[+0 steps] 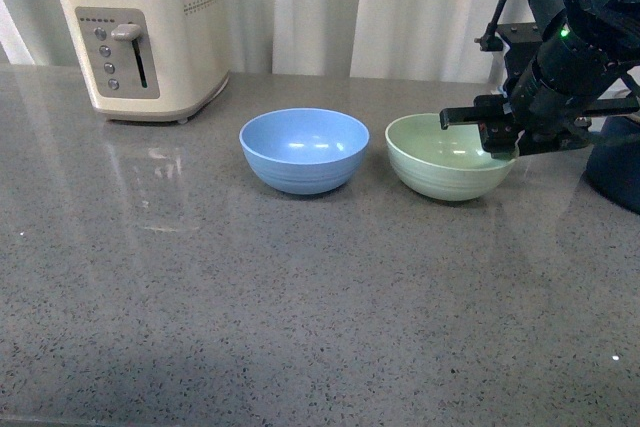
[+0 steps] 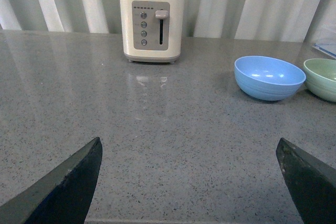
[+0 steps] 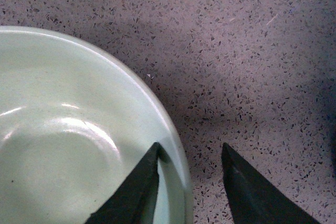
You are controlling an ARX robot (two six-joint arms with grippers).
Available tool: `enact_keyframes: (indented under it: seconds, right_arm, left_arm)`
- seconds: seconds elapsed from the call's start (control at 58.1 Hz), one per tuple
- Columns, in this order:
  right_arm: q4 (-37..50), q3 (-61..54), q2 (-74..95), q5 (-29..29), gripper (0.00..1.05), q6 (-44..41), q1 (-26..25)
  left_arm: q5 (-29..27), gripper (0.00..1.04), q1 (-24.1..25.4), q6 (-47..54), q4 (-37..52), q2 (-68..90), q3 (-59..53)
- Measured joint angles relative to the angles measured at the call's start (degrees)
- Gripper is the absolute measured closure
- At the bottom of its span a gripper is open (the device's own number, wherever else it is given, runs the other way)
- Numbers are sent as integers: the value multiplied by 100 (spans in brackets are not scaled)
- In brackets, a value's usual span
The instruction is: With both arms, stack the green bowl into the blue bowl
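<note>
Green bowl [image 1: 440,173] and blue bowl [image 1: 303,150], one each, beside one toaster [image 1: 145,42].

Front: looks across tabletop [image 1: 300,347] toward curtain [image 1: 400,7], mid-range. Left wrist: low, further back, shares toaster [image 2: 152,19], blue bowl [image 2: 269,77] with front. Right wrist: steep downward, close over green bowl [image 3: 63,129] rim.

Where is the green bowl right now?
In the front view the green bowl sits on the counter right of centre, beside and apart from the blue bowl on its left; the right gripper straddles its right rim.
</note>
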Motion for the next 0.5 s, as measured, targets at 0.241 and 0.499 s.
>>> enact_keyframes:
  seconds: [0.241, 0.499]
  right_arm:
    - [76, 15, -114, -42, 103, 96, -7]
    - [352, -291, -560, 173, 103, -184, -33]
  left_arm:
    - [2, 7, 0, 0, 0, 0, 0]
    - [2, 7, 0, 0, 0, 0, 0]
